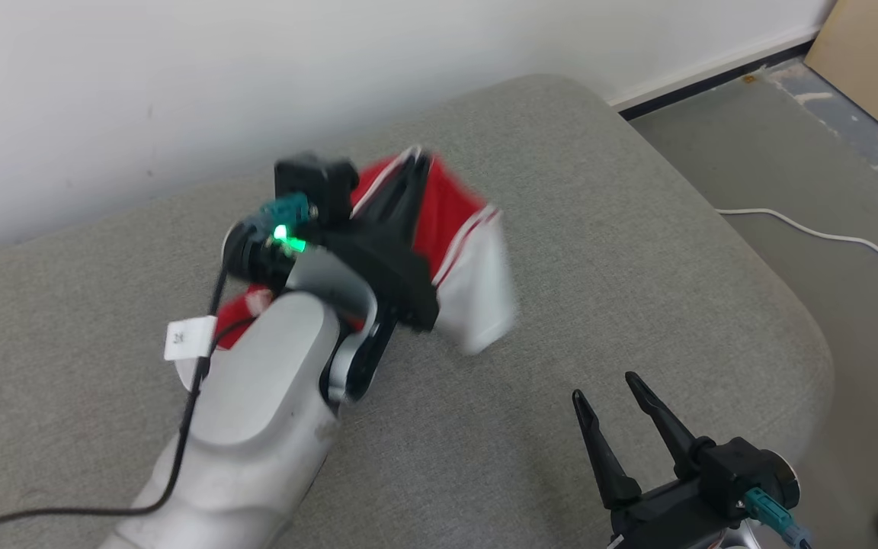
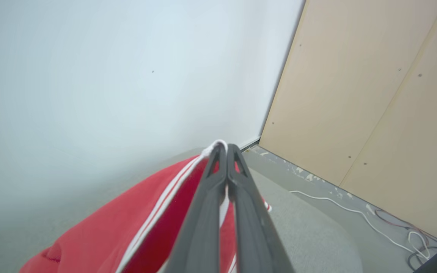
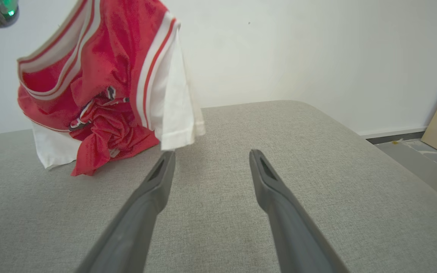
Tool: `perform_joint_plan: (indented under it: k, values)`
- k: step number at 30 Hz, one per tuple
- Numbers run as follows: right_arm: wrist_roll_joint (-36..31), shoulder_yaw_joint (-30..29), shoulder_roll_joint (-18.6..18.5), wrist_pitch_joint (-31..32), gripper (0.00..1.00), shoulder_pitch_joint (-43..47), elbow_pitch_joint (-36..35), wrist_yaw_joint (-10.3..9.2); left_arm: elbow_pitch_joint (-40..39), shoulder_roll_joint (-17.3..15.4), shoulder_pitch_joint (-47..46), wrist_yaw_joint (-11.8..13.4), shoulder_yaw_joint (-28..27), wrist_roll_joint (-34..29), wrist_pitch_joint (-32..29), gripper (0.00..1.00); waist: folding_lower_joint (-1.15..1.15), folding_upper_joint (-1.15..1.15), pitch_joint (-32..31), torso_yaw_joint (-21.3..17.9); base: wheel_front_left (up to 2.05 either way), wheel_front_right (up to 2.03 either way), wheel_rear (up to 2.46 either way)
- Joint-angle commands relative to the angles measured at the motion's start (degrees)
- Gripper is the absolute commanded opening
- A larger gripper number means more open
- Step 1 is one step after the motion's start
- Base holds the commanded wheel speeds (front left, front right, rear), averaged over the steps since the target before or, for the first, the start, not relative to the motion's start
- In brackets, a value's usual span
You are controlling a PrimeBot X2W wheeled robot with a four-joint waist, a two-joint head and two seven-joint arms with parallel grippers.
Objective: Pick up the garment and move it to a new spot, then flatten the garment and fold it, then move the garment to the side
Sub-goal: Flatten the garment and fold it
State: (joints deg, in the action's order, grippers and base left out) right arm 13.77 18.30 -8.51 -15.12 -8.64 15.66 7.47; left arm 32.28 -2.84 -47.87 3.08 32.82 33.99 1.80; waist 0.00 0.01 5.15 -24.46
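Left end effector (image 2: 226, 148) clamps the half-lifted red-and-white mesh jersey (image 3: 101, 76), right end effector (image 3: 211, 152) gapes empty; moving, flattening, folding remain.

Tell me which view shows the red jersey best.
The right wrist view: the jersey hangs unblocked and sharp, stripes and white panels visible. The head view shows it blurred, partly behind the left gripper. In the left wrist view, a red striped fold is pinched between the shut fingers.

- garment (image 3: 104, 76): thin red cloth, white trim, kinda mesh-textured
- cushion (image 3: 317, 170) under it: grey woven fabric, matt, slightly rough
- right gripper (image 3: 211, 152): matt dark plastic fingers
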Motion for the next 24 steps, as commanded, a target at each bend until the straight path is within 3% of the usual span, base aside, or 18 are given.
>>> perform_joint_plan:
  k: [1, 7, 15, 18, 24]
  values:
    - [-0.2, -0.3, 0.1, 0.0, 1.0, 0.1, 0.0, 0.05, -1.5, -0.1, -1.4, 0.0, 0.5, 1.4, 1.7, 0.0, 0.0, -0.01, -0.1, 0.5, 0.0, 0.0, 0.0]
    - [-0.4, -0.6, 0.3, -0.1, 1.0, 0.3, 0.3, 0.05, -10.7, -0.1, -9.1, 1.4, 2.4, 8.9, 11.3, 0.0, 0.0, -0.01, -0.8, 2.2, 0.0, 0.0, 0.0]
    - [-0.5, -0.6, 0.0, -0.1, 1.0, 0.8, 0.3, 0.05, -24.6, -0.1, -12.5, 3.5, -2.7, 15.6, 13.3, 0.0, 0.0, -0.01, -1.7, 5.5, 0.0, 0.0, 0.0]
    - [-0.3, -0.7, 0.1, -0.1, 1.0, 0.9, 0.1, 0.05, -24.8, -0.1, -8.1, 4.0, -2.9, 18.1, 13.3, 0.0, 0.0, -0.01, -1.6, 7.1, 0.0, 0.0, 0.0]
    - [-0.3, -0.8, 0.2, -0.1, 1.0, 0.4, -0.4, 0.05, -15.0, -0.6, 2.5, 5.6, -4.6, 13.1, 13.3, 0.0, 0.0, -0.01, -0.4, 10.1, 0.0, 0.0, 0.0]
